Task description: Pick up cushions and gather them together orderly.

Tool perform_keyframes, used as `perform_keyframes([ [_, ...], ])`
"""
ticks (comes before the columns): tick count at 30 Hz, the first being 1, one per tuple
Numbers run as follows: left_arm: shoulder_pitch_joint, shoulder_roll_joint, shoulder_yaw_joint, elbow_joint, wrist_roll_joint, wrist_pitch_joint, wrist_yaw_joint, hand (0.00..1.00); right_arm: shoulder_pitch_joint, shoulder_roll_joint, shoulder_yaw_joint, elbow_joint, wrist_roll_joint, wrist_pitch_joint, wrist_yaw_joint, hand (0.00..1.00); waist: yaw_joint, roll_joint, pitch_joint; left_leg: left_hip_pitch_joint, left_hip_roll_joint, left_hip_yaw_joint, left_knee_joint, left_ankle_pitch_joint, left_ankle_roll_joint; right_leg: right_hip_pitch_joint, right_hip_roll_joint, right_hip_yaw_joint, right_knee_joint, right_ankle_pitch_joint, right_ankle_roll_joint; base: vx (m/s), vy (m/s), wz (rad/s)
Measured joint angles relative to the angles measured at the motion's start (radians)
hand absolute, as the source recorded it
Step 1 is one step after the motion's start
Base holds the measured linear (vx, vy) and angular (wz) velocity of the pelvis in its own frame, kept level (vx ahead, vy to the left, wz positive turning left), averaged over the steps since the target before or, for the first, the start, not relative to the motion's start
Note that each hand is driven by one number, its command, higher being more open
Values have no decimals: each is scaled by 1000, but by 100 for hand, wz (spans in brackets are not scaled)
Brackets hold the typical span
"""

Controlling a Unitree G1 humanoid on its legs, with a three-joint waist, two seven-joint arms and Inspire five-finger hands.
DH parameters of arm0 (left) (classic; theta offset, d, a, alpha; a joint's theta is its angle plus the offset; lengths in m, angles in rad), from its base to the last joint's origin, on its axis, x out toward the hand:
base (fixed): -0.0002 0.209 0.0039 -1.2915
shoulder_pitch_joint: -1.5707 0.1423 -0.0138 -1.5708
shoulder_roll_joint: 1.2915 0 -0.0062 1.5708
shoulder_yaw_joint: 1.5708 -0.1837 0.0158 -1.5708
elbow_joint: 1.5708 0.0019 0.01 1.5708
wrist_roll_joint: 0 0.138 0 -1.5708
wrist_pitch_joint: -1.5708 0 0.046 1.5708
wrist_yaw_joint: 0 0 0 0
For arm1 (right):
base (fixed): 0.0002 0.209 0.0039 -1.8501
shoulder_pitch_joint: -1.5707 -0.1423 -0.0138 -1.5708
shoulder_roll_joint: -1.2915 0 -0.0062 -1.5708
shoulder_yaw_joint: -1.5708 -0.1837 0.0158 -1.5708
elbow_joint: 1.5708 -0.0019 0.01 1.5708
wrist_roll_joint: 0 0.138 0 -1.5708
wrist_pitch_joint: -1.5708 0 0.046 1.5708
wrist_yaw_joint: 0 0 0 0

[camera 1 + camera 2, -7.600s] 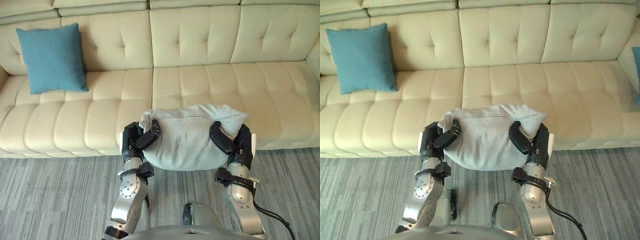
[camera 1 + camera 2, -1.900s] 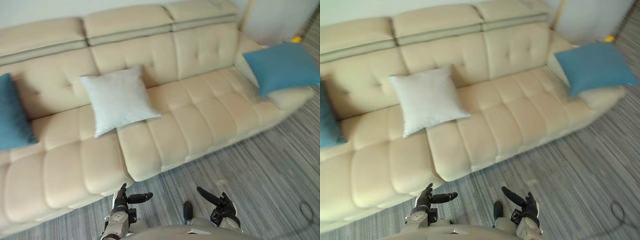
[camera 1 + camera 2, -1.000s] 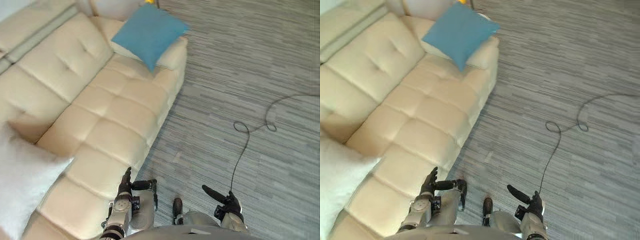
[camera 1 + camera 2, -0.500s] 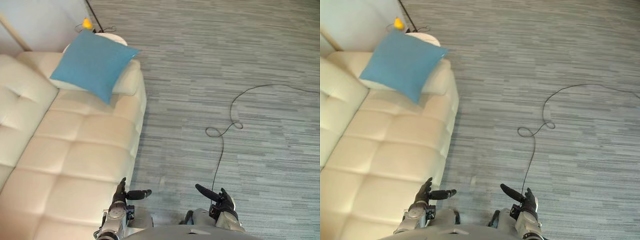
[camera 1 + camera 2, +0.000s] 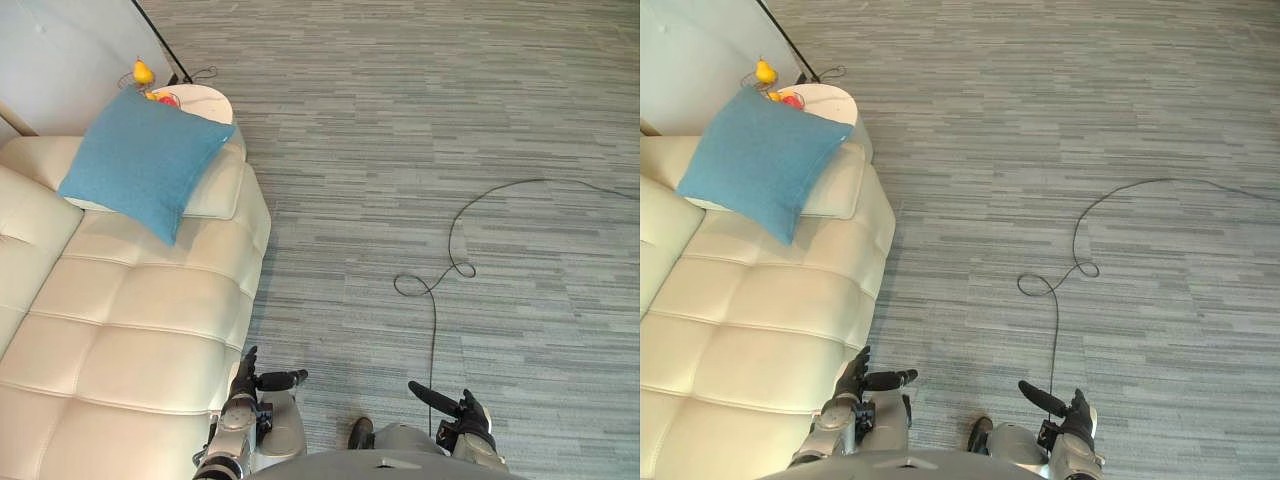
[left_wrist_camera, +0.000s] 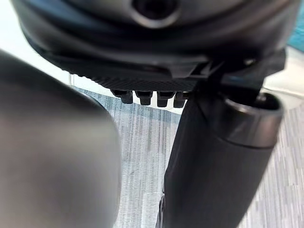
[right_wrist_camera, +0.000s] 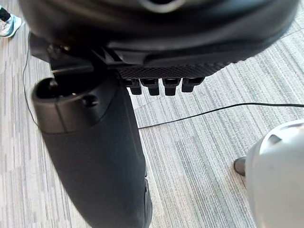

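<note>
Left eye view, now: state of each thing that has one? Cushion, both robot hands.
blue cushion: lying tilted across the armrest end of the sofa, not held.
left robot hand: open, holding nothing, low beside the sofa's front edge.
right robot hand: open, holding nothing, low over the carpet.

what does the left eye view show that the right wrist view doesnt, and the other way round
Left eye view's own: the blue cushion resting against the armrest of the cream sofa, a round white side table with fruit on it beyond the armrest, and the left hand, open and empty. Right wrist view's own: a person's light shoe on the floor. Shared: the grey striped carpet and the right hand, open and holding nothing.
</note>
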Motion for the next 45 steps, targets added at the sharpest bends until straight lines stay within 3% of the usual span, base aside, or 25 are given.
perform_keyframes([
  [1, -1, 0, -1, 0, -2, 0, -1, 100, -1, 2, -4, 1, 0, -1, 0, 100, 6, -3, 1, 5, -45, 0, -197, 55, 1, 26, -3, -7, -36, 1, 17, 219, 81, 18],
  [2, -1, 0, -2, 0, -6, 0, -2, 100, -1, 2, -4, 2, 0, -1, 0, 100, 9, -2, 1, 6, -61, 0, -273, 86, 5, 38, -4, -10, -49, -1, 25, 258, 95, 15],
  [3, -1, 0, -2, 1, -14, 0, -3, 100, -1, 2, -4, 3, 0, 0, -1, 100, 12, -3, 2, 6, -75, 0, -338, 129, 10, 53, -4, -10, -64, -2, 36, 328, 98, 4],
  [5, -2, 8, -3, 5, -21, 0, -4, 100, -7, 3, 0, 22, -1, 0, -1, 100, 24, -22, -2, 39, -107, 32, -423, 299, 42, 102, -26, -4, -106, -12, 87, 421, 105, 1],
  [6, -2, 10, -3, 7, -21, 0, -6, 100, -9, 3, 0, 24, -1, 1, 0, 100, 23, -24, -4, 39, -110, 39, -417, 324, 58, 105, -33, -4, -106, -17, 94, 404, 98, 6],
  [8, -11, 22, -1, 10, -23, 0, -8, 100, -22, 9, 0, 35, -3, 2, 2, 100, 21, -52, -6, 26, -146, 57, -344, 261, 78, 112, -82, 14, -90, -17, 133, 377, 113, 9],
  [10, -11, 23, -2, 11, -23, 0, -11, 100, -19, 9, -4, 38, -14, 2, 7, 100, 21, -53, -9, 34, -160, 59, -272, 186, 92, 95, -119, 43, 35, -29, 154, 437, 179, 11],
  [11, -7, 23, -5, 17, -23, 0, -12, 100, -14, 11, -9, 40, -23, 4, 12, 100, 18, -54, -11, 69, -172, 56, -252, 144, 100, 41, -160, 58, 243, -32, 165, 423, 201, 24],
  [12, -6, 27, -9, 24, -24, 1, -15, 100, -4, 13, -8, 38, -38, 5, 17, 100, 15, -62, -14, 110, -191, 44, -256, 115, 110, -33, -214, 70, 473, 17, 201, 510, 221, 38],
  [14, -5, 34, -20, 29, -26, 2, -15, 100, 3, 12, -7, 37, -48, 7, 26, 100, 5, -66, -14, 166, -206, 4, -259, 74, 117, -129, -265, 77, 726, 23, 182, 447, 99, 55],
  [15, 7, 32, -21, 32, -31, 3, -12, 100, 5, 5, -5, 31, -47, 9, 29, 100, -6, -60, -16, 219, -203, -33, -266, 50, 118, -188, -277, 67, 818, -2, 142, 363, 20, 68],
  [19, 12, 29, -21, 33, -43, 6, -1, 100, 13, 3, 6, -10, -48, -3, 28, 100, -20, -48, -12, 330, -176, -113, -329, 36, 103, -280, -233, 81, 697, -49, 117, 269, -55, 61],
  [21, 11, 29, -20, 33, -46, 6, 1, 100, 16, 4, 17, -23, -47, -12, 29, 100, -31, -40, -17, 351, -143, -171, -340, 15, 72, -341, -159, 153, 479, -48, 129, 350, -243, 75],
  [22, 11, 30, -20, 33, -48, 7, 1, 100, 16, 9, 19, -22, -46, -12, 29, 100, -32, -48, -20, 355, -138, -193, -342, 7, 58, -350, -134, 204, 378, -33, 144, 356, -324, 91],
  [23, 19, 35, -18, 35, -53, 8, -2, 100, 25, 21, 19, -21, -40, -12, 29, 100, -40, -75, -32, 353, -149, -223, -332, -21, 20, -346, -114, 267, 259, 81, 110, 362, -387, 74],
  [26, 19, -8, -6, 46, -54, 9, -3, 100, 28, 14, -10, -30, -43, -9, 28, 100, -39, -18, -54, 359, -79, -230, -331, -28, -2, -323, -77, 191, 291, -3, 67, 291, -336, 56],
  [27, 19, -14, -5, 43, -54, 9, -4, 100, 32, 14, -17, -30, -42, -8, 28, 100, -40, -15, -56, 357, -74, -230, -322, -27, -5, -314, -76, 179, 291, -12, 64, 375, -398, 80],
  [30, 18, -49, 2, -8, -55, 6, -10, 100, 64, 22, -15, -61, -40, -8, 26, 100, -39, -13, -48, 208, -22, -176, 30, -51, -67, -194, -70, 70, 247, -49, 43, 274, -241, 102],
  [32, 16, -51, 1, -30, -55, 3, -19, 100, 67, 24, 5, -67, -40, -8, 26, 100, -33, -22, -44, 135, 18, -62, 133, -67, -50, -135, -71, 26, 218, -57, 37, 150, -119, 64],
  [36, 3, -59, -3, -27, -55, 0, -24, 100, 57, 25, 5, -79, -40, -11, 27, 100, -18, -24, -43, 63, -10, 33, -49, -53, 0, -59, -91, -13, 138, -62, 54, 160, 18, 31],
  [37, 1, -59, -9, -27, -55, -1, -24, 100, 60, 18, 4, -72, -40, -11, 27, 100, -18, -24, -44, 56, -33, 38, -152, 3, 9, -44, -106, -25, 132, -71, 80, 184, 119, 27],
  [39, 0, -47, -12, -15, -55, -2, -24, 100, 53, 6, 12, -35, -40, -7, 30, 100, -9, -18, -54, 63, -54, 45, -185, 133, 18, -18, -121, -14, 129, -92, 118, 296, 202, 8],
  [41, -5, -28, -12, 3, -55, -2, -24, 100, 56, 15, 12, -31, -41, -6, 30, 100, -13, -40, -67, 69, -84, 47, -189, 111, 34, -15, -154, -14, 132, -89, 145, 401, 239, 12],
  [42, -12, -20, -12, 17, -55, -1, -24, 100, 57, 18, 12, -22, -43, -6, 32, 100, -15, -48, -67, 75, -103, 49, -187, 94, 44, -20, -177, -4, 163, -85, 153, 355, 220, 28],
  [45, -9, -3, -23, 28, -56, 0, -24, 100, 65, 24, -4, -23, -45, 2, 40, 100, -16, -62, -66, 149, -164, 30, -195, 59, 80, -107, -274, 61, 499, -40, 188, 320, 169, 39],
])
